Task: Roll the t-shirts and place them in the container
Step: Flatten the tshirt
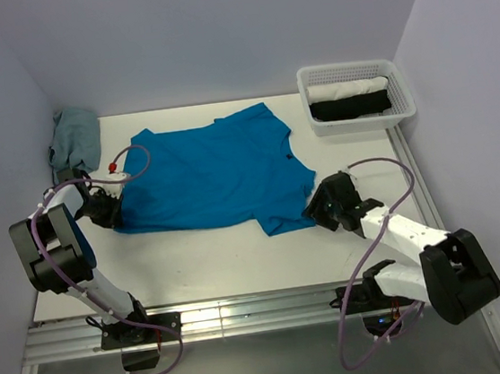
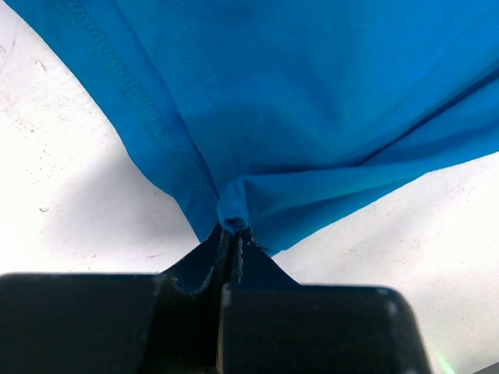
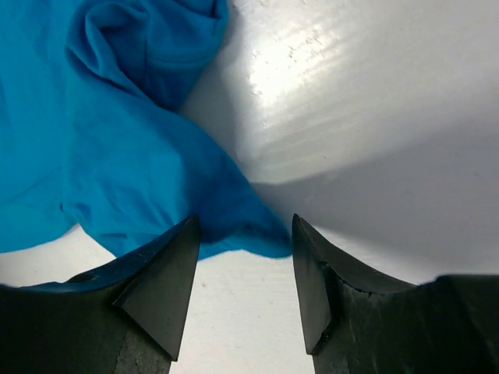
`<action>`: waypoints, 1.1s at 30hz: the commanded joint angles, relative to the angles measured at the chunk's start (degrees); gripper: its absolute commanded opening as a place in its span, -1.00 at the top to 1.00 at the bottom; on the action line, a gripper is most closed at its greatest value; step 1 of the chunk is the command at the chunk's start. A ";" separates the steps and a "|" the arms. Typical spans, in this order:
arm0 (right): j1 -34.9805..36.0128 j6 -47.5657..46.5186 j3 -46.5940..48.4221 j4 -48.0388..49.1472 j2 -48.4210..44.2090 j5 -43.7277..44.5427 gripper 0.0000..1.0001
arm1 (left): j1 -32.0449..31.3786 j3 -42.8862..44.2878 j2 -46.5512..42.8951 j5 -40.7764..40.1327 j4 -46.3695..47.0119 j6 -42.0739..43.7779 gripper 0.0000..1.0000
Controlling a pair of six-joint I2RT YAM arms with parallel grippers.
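A bright blue t-shirt (image 1: 207, 169) lies spread flat on the white table, its hem toward the left. My left gripper (image 1: 108, 208) is shut on the shirt's lower left corner; in the left wrist view a pinched fold of blue cloth (image 2: 234, 210) sticks out between the closed fingertips. My right gripper (image 1: 318, 206) stands open at the sleeve's edge on the right. In the right wrist view the blue sleeve (image 3: 148, 171) lies just ahead of the spread fingers (image 3: 168, 280), and its tip reaches between them without being gripped.
A white mesh basket (image 1: 360, 118) at the back right holds a white roll and a black roll. A crumpled grey-blue garment (image 1: 75, 139) lies at the back left corner. Walls close in on the left, back and right.
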 commanded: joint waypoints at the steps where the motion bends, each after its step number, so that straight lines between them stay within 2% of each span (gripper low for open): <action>1: 0.36 0.17 -1.89 -1.58 -5.00 1.92 -0.16 | 0.34 1.74 -0.70 1.28 -0.48 0.13 0.99; 6: 0.27 0.44 -3.48 -4.04 -9.67 3.24 -0.15 | 0.34 2.44 -0.52 1.89 -0.92 -0.14 0.99; 10: 0.36 0.87 -5.32 -3.96 -11.34 3.06 0.03 | 0.34 2.79 0.00 1.98 -1.36 -0.40 0.99; 12: 0.36 1.14 -6.11 -3.52 -11.35 3.32 0.04 | 0.34 2.88 0.35 1.98 -1.54 -0.40 0.99; 29: 0.36 1.32 -5.94 5.00 -3.27 2.19 -0.06 | 0.25 2.88 0.53 1.98 -2.15 -0.40 0.99; 32: 0.36 1.31 -6.11 7.11 -0.81 1.48 0.08 | 0.25 3.23 0.79 2.24 -2.24 -0.66 0.99; 33: 0.27 1.05 -5.68 7.03 -0.89 1.13 0.39 | 0.34 3.49 0.71 2.16 -2.24 -1.01 0.99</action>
